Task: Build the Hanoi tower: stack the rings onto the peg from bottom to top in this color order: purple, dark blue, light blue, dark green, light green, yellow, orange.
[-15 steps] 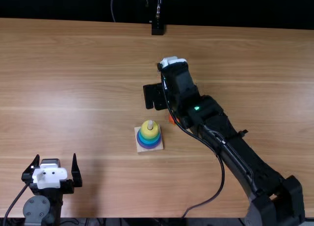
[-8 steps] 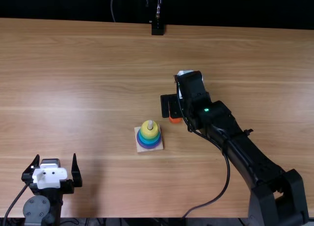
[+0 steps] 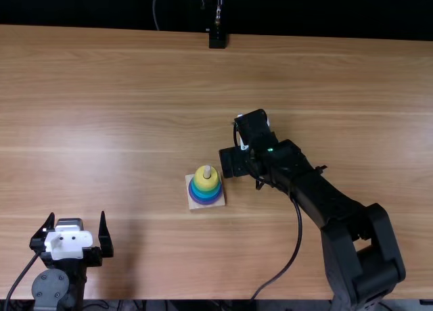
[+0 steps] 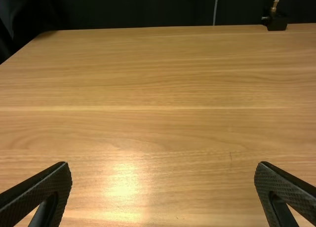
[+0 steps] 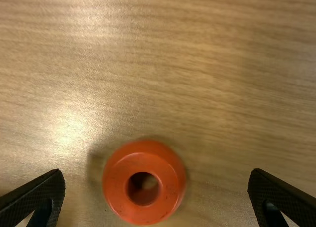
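Top view: coloured rings, yellow uppermost and purple lowest (image 3: 206, 200), sit on a pale peg (image 3: 207, 170) with a square base (image 3: 220, 201); the right pincer (image 3: 235, 163) is near.

Left wrist view: the left pincer (image 3: 76, 220) — spread wide — faces the light brown wooden tabletop (image 4: 158, 128).

Right wrist view: a shiny orange ring (image 5: 117, 187) lies between that pincer's spread fingers — touching neither.
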You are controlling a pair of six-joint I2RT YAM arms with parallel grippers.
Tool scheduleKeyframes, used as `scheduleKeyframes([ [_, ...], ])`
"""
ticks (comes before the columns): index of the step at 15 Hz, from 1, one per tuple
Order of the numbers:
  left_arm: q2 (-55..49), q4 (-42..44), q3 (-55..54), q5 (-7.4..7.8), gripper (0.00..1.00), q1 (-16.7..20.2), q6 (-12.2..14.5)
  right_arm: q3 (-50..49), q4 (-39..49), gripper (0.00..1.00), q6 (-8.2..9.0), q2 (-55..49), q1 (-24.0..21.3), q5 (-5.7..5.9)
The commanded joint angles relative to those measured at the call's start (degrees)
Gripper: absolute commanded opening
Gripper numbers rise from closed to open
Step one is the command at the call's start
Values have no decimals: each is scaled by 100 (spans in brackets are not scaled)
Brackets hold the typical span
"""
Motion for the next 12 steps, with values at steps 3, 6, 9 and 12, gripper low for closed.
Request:
scheduleKeyframes([
  [3, -67, -457, -593, -3, 100, 48, 27, -4, 15, 100, -15, 166, 38, 38],
  [6, -67, -457, -593, -3, 100, 48, 27, 5, 25, 72, -4, 210, 38, 28],
  [9, -67, -457, -593, -3, 100, 48, 27, -48, 25, 39, -4, 236, 38, 28],
  [12, -67, -457, -593, -3, 100, 48, 27, -66, 25, 21, 7, 236, 38, 17],
])
